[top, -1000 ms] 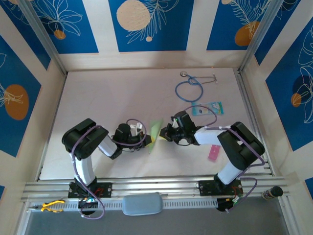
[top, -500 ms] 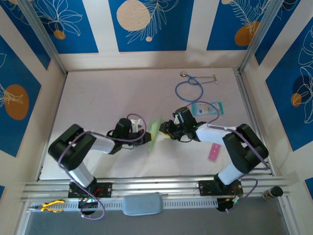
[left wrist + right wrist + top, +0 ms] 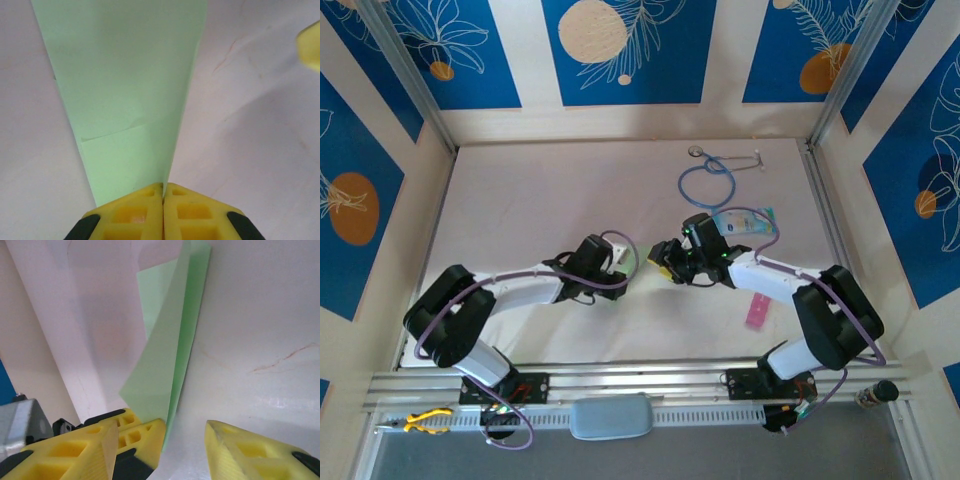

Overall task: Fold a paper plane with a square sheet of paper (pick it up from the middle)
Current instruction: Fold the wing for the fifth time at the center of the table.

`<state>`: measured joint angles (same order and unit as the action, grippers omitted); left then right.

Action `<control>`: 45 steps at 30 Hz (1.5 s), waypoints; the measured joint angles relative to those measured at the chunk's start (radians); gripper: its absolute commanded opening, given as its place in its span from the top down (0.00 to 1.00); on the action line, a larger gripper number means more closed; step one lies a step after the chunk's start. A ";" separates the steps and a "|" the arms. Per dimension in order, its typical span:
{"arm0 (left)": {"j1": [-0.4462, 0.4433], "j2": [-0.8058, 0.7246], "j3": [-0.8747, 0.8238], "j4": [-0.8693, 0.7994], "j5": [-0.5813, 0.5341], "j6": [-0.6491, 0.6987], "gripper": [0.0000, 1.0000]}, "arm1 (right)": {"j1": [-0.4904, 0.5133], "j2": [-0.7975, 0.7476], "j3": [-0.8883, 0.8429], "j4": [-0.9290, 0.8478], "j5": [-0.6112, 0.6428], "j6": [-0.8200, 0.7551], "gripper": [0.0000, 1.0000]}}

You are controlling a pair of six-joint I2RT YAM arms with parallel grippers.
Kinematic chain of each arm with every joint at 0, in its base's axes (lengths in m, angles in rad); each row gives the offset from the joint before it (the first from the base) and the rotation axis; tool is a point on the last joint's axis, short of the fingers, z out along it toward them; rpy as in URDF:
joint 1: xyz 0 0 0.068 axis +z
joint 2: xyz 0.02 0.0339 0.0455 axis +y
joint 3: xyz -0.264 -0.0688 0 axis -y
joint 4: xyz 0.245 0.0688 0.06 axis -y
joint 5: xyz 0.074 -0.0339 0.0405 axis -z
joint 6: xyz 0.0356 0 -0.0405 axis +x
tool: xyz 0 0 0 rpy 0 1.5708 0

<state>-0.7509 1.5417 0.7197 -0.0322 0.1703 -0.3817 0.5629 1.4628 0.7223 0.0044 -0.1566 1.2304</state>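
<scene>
No legible text, label, brand, number or sign found in any view. Print on the teal-and-white card, right of centre in the top view, judged too small to read. Blue wall panels noted as carrying line-drawn leaf motifs, not lettering.

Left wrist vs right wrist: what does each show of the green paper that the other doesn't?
Left wrist: the folded light-green paper sheet face-on, a faint crease across it, and the left hand with jaws shut on its near end. Right wrist: the sheet edge-on, two layers splayed apart, and the right hand with fingers apart, gripping nothing. Both: the same sheet pinched by the left hand's yellow fingers, and the white table with faint reddish marks.
</scene>
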 measured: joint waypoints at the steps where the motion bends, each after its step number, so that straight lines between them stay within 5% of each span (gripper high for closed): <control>1: -0.007 0.000 0.002 -0.011 -0.017 0.015 0.90 | -0.001 0.001 0.000 -0.003 0.000 0.011 0.51; 15: -0.089 0.000 0.013 -0.060 -0.192 0.175 0.89 | 0.002 0.164 0.141 -0.036 -0.039 0.066 0.53; 21: -0.105 0.000 0.013 -0.059 -0.227 0.219 0.89 | 0.005 0.227 0.177 -0.046 -0.076 0.067 0.62; 32: -0.124 0.000 0.013 -0.060 -0.284 0.291 0.80 | 0.018 0.258 0.179 -0.043 -0.110 0.078 0.94; 45: -0.167 0.009 0.013 -0.063 -0.363 0.340 0.69 | 0.018 0.258 0.179 0.002 -0.115 0.090 0.98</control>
<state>-0.9176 1.5509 0.7322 -0.0948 -0.1928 -0.0422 0.5808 1.7206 0.9012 0.0067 -0.2718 1.3205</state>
